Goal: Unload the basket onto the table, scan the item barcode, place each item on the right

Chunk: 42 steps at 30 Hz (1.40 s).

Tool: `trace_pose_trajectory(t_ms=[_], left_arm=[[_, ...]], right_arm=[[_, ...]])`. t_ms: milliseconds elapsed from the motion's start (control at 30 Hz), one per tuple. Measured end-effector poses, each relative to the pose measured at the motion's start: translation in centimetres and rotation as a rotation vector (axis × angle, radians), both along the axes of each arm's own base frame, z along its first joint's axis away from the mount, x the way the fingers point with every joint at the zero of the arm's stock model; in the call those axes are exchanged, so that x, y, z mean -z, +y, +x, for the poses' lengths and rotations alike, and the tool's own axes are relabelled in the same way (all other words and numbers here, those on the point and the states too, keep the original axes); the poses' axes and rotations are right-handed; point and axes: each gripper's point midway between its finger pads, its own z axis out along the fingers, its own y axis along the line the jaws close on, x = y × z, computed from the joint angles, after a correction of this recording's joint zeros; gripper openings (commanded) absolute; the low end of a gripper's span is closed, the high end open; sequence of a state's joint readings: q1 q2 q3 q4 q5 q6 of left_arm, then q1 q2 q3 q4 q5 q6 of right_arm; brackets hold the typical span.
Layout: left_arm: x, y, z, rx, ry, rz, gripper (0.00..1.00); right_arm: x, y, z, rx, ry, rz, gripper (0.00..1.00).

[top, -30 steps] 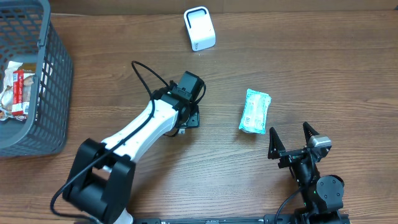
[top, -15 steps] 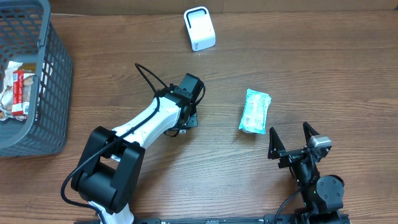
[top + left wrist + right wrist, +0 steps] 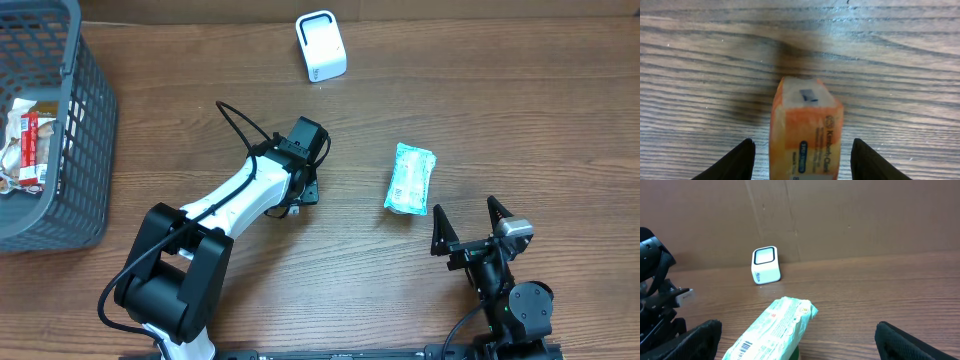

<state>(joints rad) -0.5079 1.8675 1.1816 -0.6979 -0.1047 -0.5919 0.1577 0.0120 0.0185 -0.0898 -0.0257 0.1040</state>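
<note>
**Overhead and wrist views.** The orange-and-white soft pack (image 3: 807, 125) rests on the brown wood-grain table (image 3: 560, 110). It is bracketed by the black fingers (image 3: 737, 162) of the left gripper (image 3: 801, 157). A gap is visible on each side, so the fingers are released and nothing is grasped. From this gripper, the white box-shaped scanner (image 3: 321, 45) is seen at 12 o'clock, the mint-green plastic packet (image 3: 410, 178) at 3 o'clock and the grey mesh basket (image 3: 85, 130) at 9 o'clock. The right gripper (image 3: 464, 208), at 5 o'clock from the packet, is spread wide and empty. A barcode is shown near the packet's end in the right wrist view.
</note>
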Motion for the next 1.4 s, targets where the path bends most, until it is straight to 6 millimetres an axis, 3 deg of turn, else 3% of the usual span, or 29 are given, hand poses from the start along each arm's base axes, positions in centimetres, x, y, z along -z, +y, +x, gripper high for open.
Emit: trace_pose_trajectory(t_ms=[33,167,233,267,333,433,533,633,667,700,733,767,800,900,967,1033,1067,1100,1133,1167,1200,1233,1400], left_arm=[[0.1,0.1,-0.1,0.0,0.003,0.002,0.51],[0.7,0.4,-0.7,0.005,0.018,0.011,0.2],[0.9,0.5,-1.0,0.003,0.026,0.014,0.15],[0.9,0.5,-1.0,0.006,0.028,0.016,0.19],[1.0,0.5,-1.0,0.0,0.027,0.015,0.47],[0.9,0.5,-0.9,0.001,0.023,0.012,0.56],[0.9,0.3,-0.6,0.001,0.008,0.004,0.44],[0.8,0.1,-0.2,0.01,-0.009,-0.003,0.15],[0.8,0.0,-0.1,0.012,-0.012,-0.003,0.1],[0.8,0.0,-0.1,0.015,-0.012,-0.003,0.13],[0.8,0.0,-0.1,0.019,-0.011,-0.002,0.26],[0.8,0.1,-0.2,0.02,-0.008,-0.001,0.47],[0.8,0.1,-0.3,0.023,-0.004,0.001,0.56],[0.9,0.1,-0.4,0.027,-0.001,0.004,0.6],[0.8,0.1,-0.2,0.043,-0.008,0.005,0.55],[0.8,0.1,0.1,0.046,-0.02,0.002,0.42],[0.7,0.1,0.4,0.045,-0.028,0.0,0.27],[0.7,0.1,0.6,0.044,-0.036,-0.004,0.21],[0.6,0.2,0.8,0.053,-0.041,-0.003,0.23],[0.6,0.3,1.1,0.05,-0.05,-0.007,0.35],[0.6,0.4,1.2,0.05,-0.053,-0.006,0.61],[0.6,0.5,1.3,0.05,-0.054,-0.005,0.7],[0.6,0.7,1.4,0.048,-0.051,-0.007,0.79]], right_arm=[[0.0,0.0,0.0,0.0,0.0,0.0,1.0],[0.0,0.0,0.0,0.0,-0.001,-0.001,1.0],[0.0,0.0,0.0,0.0,0.0,-0.001,1.0],[0.0,0.0,0.0,0.0,0.0,0.0,1.0],[0.0,0.0,0.0,0.0,0.0,0.0,1.0],[0.0,0.0,0.0,0.0,0.0,0.0,1.0],[0.0,0.0,0.0,0.0,0.0,0.0,1.0],[0.0,0.0,0.0,0.0,0.0,0.0,1.0],[0.0,0.0,0.0,0.0,0.0,0.0,1.0],[0.0,0.0,0.0,0.0,0.0,0.0,1.0],[0.0,0.0,0.0,0.0,0.0,0.0,1.0],[0.0,0.0,0.0,0.0,0.0,0.0,1.0],[0.0,0.0,0.0,0.0,0.0,0.0,1.0],[0.0,0.0,0.0,0.0,0.0,0.0,1.0],[0.0,0.0,0.0,0.0,-0.001,-0.001,1.0],[0.0,0.0,0.0,0.0,0.0,0.0,1.0],[0.0,0.0,0.0,0.0,0.0,0.0,1.0],[0.0,0.0,0.0,0.0,0.0,0.0,1.0],[0.0,0.0,0.0,0.0,0.0,0.0,1.0],[0.0,0.0,0.0,0.0,-0.001,0.0,1.0],[0.0,0.0,0.0,0.0,0.0,0.0,1.0],[0.0,0.0,0.0,0.0,0.0,0.0,1.0],[0.0,0.0,0.0,0.0,0.0,0.0,1.0]])
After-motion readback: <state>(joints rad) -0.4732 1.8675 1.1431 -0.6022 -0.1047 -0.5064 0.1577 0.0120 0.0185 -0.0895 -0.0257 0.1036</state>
